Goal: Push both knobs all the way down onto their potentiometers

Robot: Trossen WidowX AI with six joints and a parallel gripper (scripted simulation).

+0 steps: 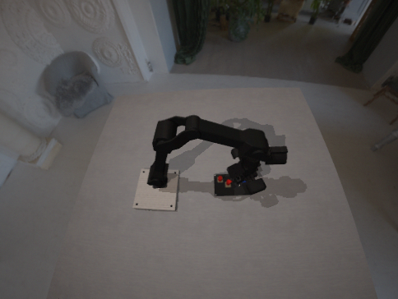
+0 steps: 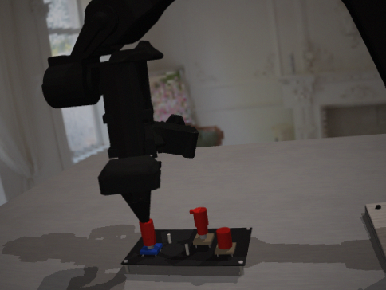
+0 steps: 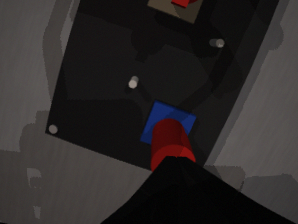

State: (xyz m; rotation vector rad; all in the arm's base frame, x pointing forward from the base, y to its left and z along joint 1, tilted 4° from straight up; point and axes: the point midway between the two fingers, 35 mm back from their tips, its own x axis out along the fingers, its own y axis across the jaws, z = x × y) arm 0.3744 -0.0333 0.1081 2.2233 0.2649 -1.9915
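The circuit board point(image 1: 222, 191) point(image 2: 207, 260) point(image 3: 100, 55) stands on short legs. A plain red knob point(image 2: 147, 233) point(image 3: 171, 137) is on the blue potentiometer point(image 2: 151, 251) point(image 3: 156, 112); a sliver of grey shaft shows below it. My gripper point(image 2: 144, 221) point(image 3: 174, 167) is shut and empty, its tips touching or just over this knob's top. A red knob with a pointer point(image 1: 229, 182) point(image 2: 200, 218) point(image 3: 181, 2) stands high on a tan potentiometer point(image 2: 209, 241) point(image 3: 175, 12), grey shaft showing beneath. A wide red knob point(image 1: 219, 178) point(image 2: 224, 238) sits low on another tan potentiometer point(image 2: 232, 251).
Two pale pins, one point(image 2: 169, 238) point(image 3: 133, 83) and another point(image 2: 187, 249) point(image 3: 218, 43), rise from the board between the blue and tan potentiometers. The arm's base stands on a pale square plate point(image 1: 156, 202), off to the side of the board. The arm arches above the table.
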